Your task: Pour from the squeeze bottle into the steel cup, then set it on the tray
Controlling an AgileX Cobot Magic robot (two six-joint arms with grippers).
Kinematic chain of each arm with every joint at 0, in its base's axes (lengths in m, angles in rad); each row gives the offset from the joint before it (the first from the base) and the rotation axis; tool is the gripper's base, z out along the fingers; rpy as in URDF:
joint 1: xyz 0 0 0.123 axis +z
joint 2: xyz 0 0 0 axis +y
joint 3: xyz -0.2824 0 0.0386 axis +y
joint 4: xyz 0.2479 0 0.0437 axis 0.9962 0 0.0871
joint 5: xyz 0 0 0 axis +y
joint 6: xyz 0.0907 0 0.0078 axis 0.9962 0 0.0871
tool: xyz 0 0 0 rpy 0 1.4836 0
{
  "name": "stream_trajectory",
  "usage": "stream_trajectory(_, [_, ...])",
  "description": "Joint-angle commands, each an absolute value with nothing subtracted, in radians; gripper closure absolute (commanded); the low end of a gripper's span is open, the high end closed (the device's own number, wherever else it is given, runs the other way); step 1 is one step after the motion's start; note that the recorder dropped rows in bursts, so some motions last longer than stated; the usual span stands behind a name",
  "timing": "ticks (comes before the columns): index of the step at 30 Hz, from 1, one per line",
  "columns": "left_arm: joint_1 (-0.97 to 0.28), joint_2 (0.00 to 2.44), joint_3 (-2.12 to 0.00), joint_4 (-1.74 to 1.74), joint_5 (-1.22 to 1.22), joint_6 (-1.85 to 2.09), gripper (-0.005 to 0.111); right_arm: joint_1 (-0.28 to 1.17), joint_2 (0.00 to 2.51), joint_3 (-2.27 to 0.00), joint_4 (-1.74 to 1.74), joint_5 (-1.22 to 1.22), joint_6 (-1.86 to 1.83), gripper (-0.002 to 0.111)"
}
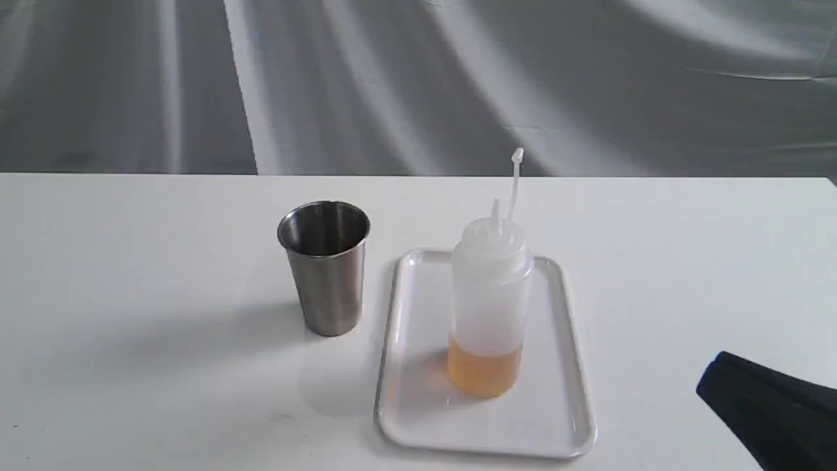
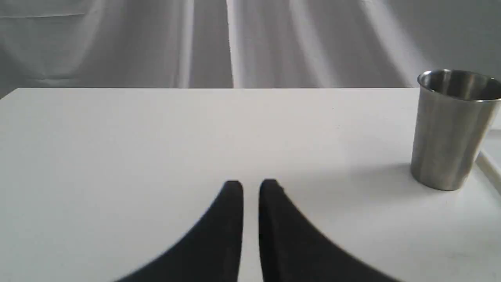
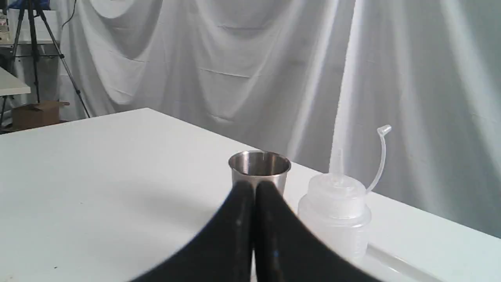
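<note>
The squeeze bottle [image 1: 489, 297] stands upright on the white tray [image 1: 418, 418], amber liquid filling its lower part and its cap strap sticking up. Left of the tray, on the table, stands the steel cup [image 1: 325, 265], upright. My right gripper [image 1: 711, 384] is shut and holds nothing, high above the table at the front right, well clear of the tray; its wrist view shows the cup [image 3: 259, 167] and the bottle [image 3: 336, 211] beyond the fingertips [image 3: 253, 187]. My left gripper [image 2: 251, 186] is out of the exterior view, shut but for a narrow slit, with the cup [image 2: 450, 129] off to one side.
A white table [image 1: 131, 327] carries everything, backed by a grey-white draped curtain [image 1: 418, 78]. The tray's rim [image 2: 489, 164] shows just past the cup in the left wrist view. A tripod [image 3: 35, 47] and a cardboard box [image 3: 35, 113] stand beyond the table.
</note>
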State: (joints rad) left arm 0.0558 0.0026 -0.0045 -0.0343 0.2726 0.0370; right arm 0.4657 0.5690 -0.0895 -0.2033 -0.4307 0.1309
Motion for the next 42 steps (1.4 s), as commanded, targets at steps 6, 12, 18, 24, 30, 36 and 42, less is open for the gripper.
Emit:
stream_trajectory(6, [0.054,0.0,0.0,-0.034,0.266,0.034,0.098,0.467,0.434,0.0,-0.167,-0.413,0.139,0.108])
stream_trajectory(12, [0.054,0.0,0.0,-0.034,0.266,0.034,0.098,0.467,0.376,0.0,-0.164,-0.331,0.157,0.108])
stream_trajectory(18, [0.054,0.0,0.0,-0.034,0.266,0.033,0.098,0.467,0.367,0.0,-0.164,-0.328,0.157,0.108])
stream_trajectory(24, [0.054,0.0,0.0,-0.034,0.266,0.033,0.098,0.467,0.367,0.0,-0.176,-0.328,0.159,0.108])
stream_trajectory(30, [0.054,0.0,0.0,-0.034,0.266,0.035,0.098,0.467,0.367,0.0,-0.174,-0.284,0.162,0.108])
stream_trajectory(36, [0.054,0.0,0.0,-0.034,0.266,0.035,0.098,0.467,0.367,0.0,-0.172,-0.171,0.163,0.108])
stream_trajectory(42, [0.054,0.0,0.0,-0.034,0.266,0.033,0.098,0.467,0.367,0.0,-0.172,-0.034,0.163,0.108])
